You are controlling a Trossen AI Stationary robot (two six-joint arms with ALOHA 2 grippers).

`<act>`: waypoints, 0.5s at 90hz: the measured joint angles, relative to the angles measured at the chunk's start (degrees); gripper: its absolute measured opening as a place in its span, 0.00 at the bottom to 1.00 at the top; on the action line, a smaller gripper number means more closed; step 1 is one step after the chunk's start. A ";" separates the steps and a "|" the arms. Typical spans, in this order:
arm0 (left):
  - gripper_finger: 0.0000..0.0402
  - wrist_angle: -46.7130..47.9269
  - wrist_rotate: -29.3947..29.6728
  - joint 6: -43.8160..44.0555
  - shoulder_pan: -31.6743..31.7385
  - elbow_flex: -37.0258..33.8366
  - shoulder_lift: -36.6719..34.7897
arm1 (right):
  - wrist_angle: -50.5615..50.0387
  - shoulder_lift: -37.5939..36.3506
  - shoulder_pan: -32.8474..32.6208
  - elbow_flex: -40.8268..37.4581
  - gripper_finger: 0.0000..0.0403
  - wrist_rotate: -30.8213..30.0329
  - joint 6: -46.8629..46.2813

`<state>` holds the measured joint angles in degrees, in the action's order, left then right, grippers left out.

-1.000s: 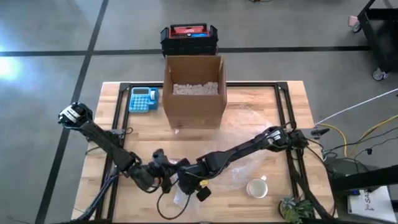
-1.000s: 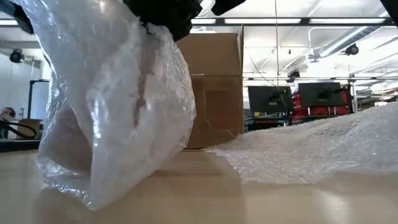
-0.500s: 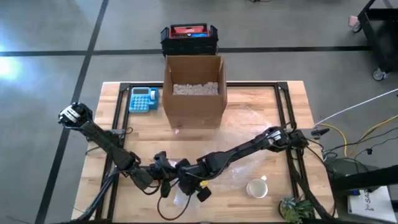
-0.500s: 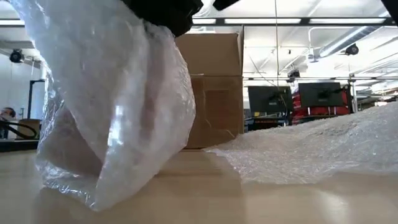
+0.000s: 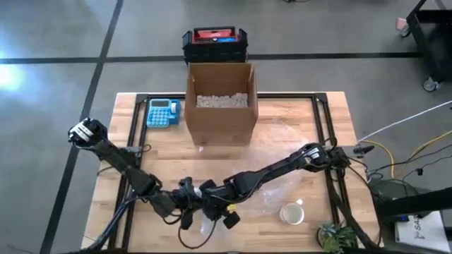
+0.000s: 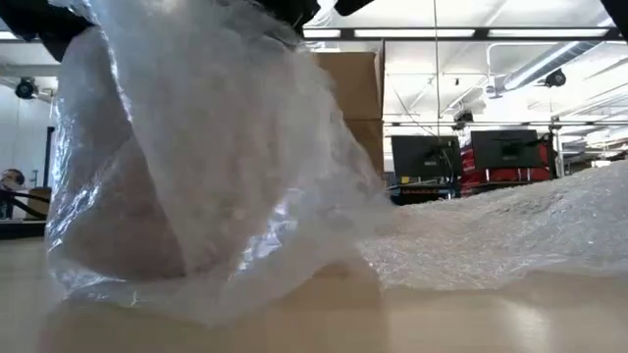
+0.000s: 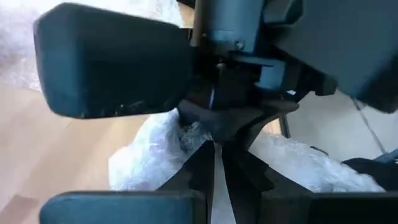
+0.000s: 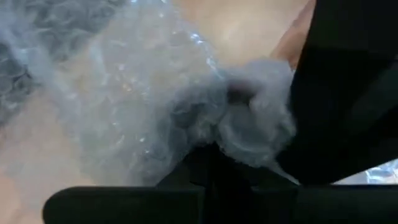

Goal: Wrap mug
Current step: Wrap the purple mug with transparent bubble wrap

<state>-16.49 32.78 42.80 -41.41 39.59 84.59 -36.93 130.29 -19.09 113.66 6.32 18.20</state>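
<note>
The wrap (image 6: 196, 186) has dropped and spread near the table's (image 5: 296, 120) front edge, both hands (image 5: 185, 204) (image 5: 212, 203) pinching it; the mug (image 5: 291, 212) still needs fetching.

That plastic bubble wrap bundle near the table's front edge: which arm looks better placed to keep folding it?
Probably the right. In its wrist view the right end effector pinches a bunched bubble wrap edge; the left end effector sits beside it, grip unclear.

Glossy clear plastic bubble wrap (image 6: 196, 167)
</note>
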 joint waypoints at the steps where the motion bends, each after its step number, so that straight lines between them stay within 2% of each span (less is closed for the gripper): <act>1: 0.05 0.01 0.15 -0.19 -0.01 0.00 0.01 | -0.01 -0.01 0.00 0.07 0.01 -0.05 -0.09; 45: 0.05 0.00 1.00 -1.78 -0.05 -0.05 0.03 | -1.20 -0.12 0.48 2.02 0.01 -0.28 -8.65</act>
<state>-16.50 33.78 41.01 -41.46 39.55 84.62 -38.13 130.17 -18.61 115.67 6.04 9.54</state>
